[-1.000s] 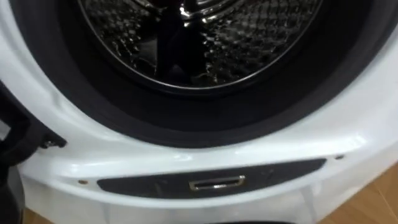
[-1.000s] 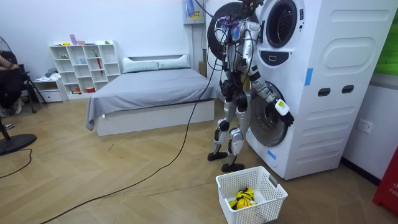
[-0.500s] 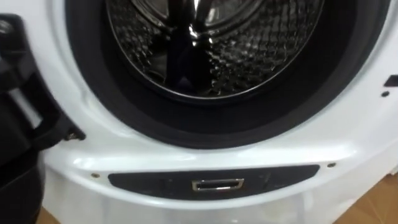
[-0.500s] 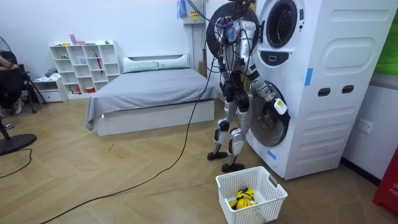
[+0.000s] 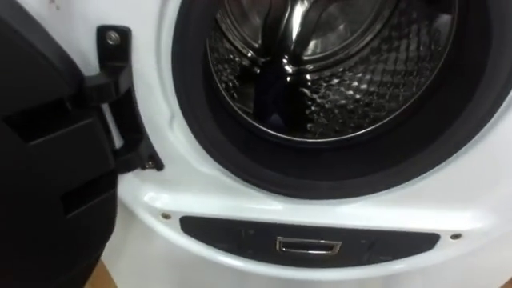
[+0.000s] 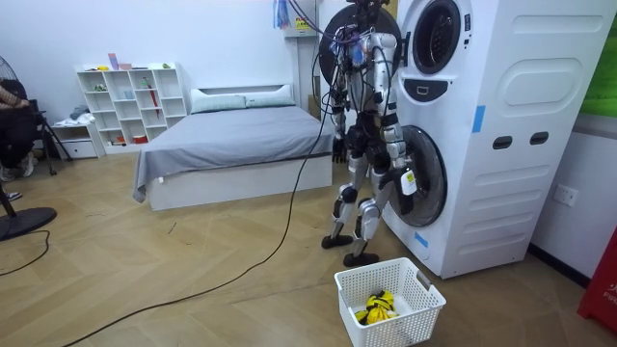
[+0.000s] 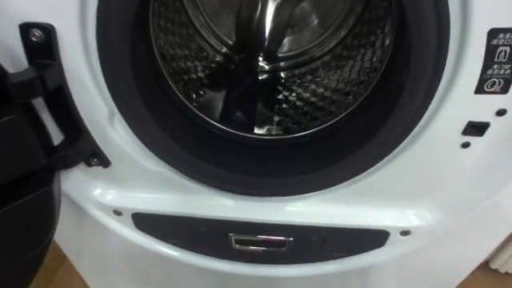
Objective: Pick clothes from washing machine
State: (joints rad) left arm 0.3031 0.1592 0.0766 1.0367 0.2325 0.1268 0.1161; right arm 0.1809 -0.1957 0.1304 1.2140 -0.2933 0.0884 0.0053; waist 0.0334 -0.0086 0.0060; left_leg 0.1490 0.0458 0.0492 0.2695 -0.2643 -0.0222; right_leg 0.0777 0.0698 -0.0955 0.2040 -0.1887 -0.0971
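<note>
A humanoid robot stands at the front of a white stacked washing machine (image 6: pixel 501 145) in a bedroom, facing the open upper port. Seen from its head, the steel drum (image 7: pixel 272 72) sits inside a dark rubber seal (image 7: pixel 276 172), with the black door (image 5: pixel 40 176) swung out to the robot's left on a black hinge (image 5: pixel 120 88). A dark shape (image 5: pixel 272 92) low in the drum is hard to make out; whether it is clothing cannot be told. A small black label (image 7: pixel 500 60) with white pictograms is cut off at the right edge, its print too small to read. Below the port runs a dark strip (image 7: pixel 336 234) with a metal latch plate (image 7: pixel 260 240). In the room view the right robot hand (image 6: pixel 405 181) hangs just before the closed lower door and the left robot hand (image 6: pixel 336 146) beside the robot's hip on the room view's left; how far either is open, and whether it holds anything, cannot be told. Yellow-and-black clothes (image 6: pixel 376 306) lie in a white basket (image 6: pixel 424 287) on the wooden floor (image 6: pixel 193 270) near the robot's feet. A blue strip (image 6: pixel 477 118) marks the machine's side.
</note>
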